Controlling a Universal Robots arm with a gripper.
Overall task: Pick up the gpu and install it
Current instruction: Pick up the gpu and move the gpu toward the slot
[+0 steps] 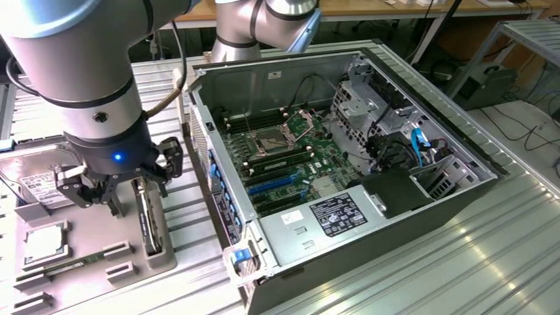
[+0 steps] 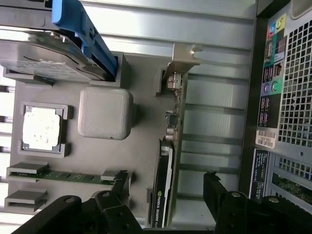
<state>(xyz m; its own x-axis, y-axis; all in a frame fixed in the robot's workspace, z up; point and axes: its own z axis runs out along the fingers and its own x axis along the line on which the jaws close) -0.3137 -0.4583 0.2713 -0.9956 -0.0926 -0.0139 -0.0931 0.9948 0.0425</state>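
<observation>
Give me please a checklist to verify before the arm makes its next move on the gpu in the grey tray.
1. Gripper open: ok.
2. gpu stands on edge in its slot of the grey tray: ok.
3. gpu lies between the two fingers, with a gap on each side: ok.
4. Fingers low enough to close on the card: cannot tell.
5. Computer case open, blue slots on the board uncovered: ok.
</observation>
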